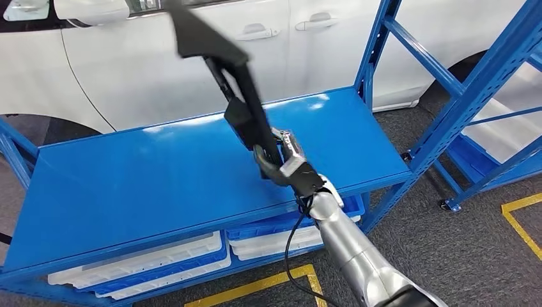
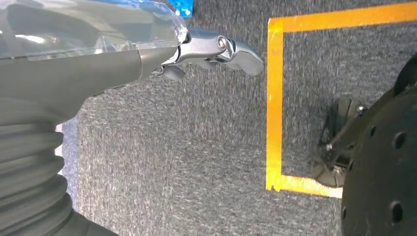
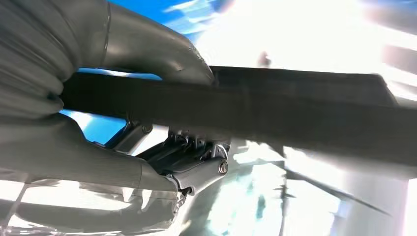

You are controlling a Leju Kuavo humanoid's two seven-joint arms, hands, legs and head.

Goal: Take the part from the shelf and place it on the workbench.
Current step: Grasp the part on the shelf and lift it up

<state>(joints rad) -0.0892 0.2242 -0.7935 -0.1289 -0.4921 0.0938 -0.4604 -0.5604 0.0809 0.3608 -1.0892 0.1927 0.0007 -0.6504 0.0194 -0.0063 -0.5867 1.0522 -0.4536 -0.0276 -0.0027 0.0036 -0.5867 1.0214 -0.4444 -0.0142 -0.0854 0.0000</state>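
My right hand (image 1: 281, 163) is wrapped tight round the lower end of the long black part (image 1: 240, 96), holding it above the blue workbench (image 1: 128, 179), tilted up toward the white car (image 1: 160, 57) behind the bench. Looks stiff, prob. light plastic or sheet trim, but long, so top-heavy w/ leverage on my wrist; I'd keep the grip low on the narrow bar & lay it flat gently. Left hand (image 2: 211, 51) hangs over the carpet, fingers loosely extended, holding nothing.

no readable text, labels, numbers or signs anywhere
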